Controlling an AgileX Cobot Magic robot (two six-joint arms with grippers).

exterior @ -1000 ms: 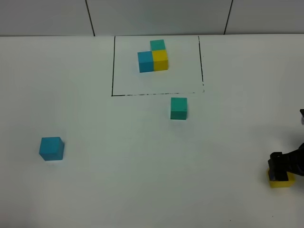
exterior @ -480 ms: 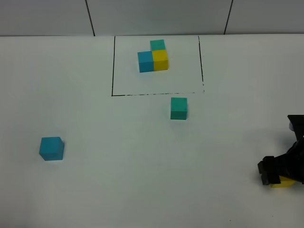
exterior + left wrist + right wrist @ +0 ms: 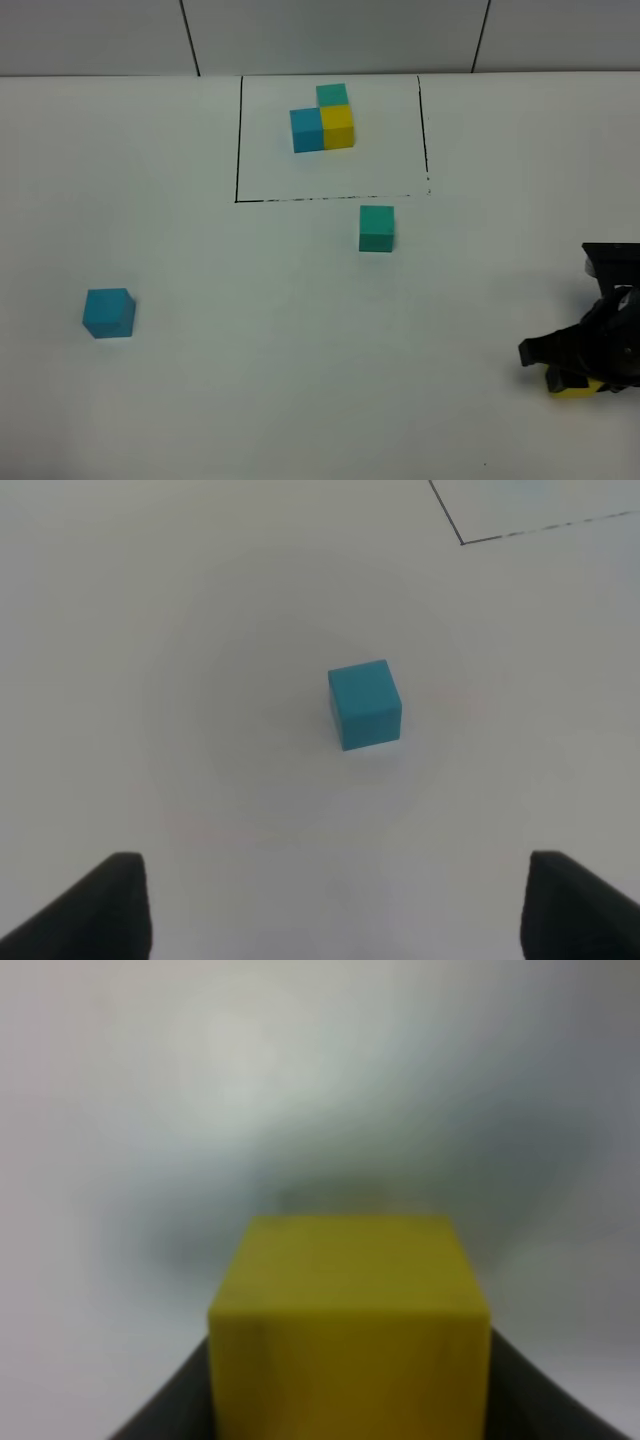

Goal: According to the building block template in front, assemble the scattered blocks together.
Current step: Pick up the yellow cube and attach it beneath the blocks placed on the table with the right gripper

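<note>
The template (image 3: pixel 325 118) is an L of teal, yellow and blue cubes inside a black-lined rectangle (image 3: pixel 238 140) at the back. A loose teal cube (image 3: pixel 376 228) sits just in front of that rectangle. A loose sky-blue cube (image 3: pixel 108 313) sits at the front left, and it also shows in the left wrist view (image 3: pixel 364 704), ahead of my open, empty left gripper (image 3: pixel 340 908). My right gripper (image 3: pixel 562 368) at the front right is shut on the yellow cube (image 3: pixel 577 389), which fills the right wrist view (image 3: pixel 350 1330) between the dark fingers (image 3: pixel 165 1415).
The white table (image 3: pixel 250 380) ends at a grey panelled wall (image 3: pixel 330 35) at the back. A corner of the black rectangle line (image 3: pixel 520 530) shows in the left wrist view. The left arm is out of the high view.
My right gripper has moved left and slightly toward the table's middle, taking the yellow cube with it. The other cubes have not moved.
</note>
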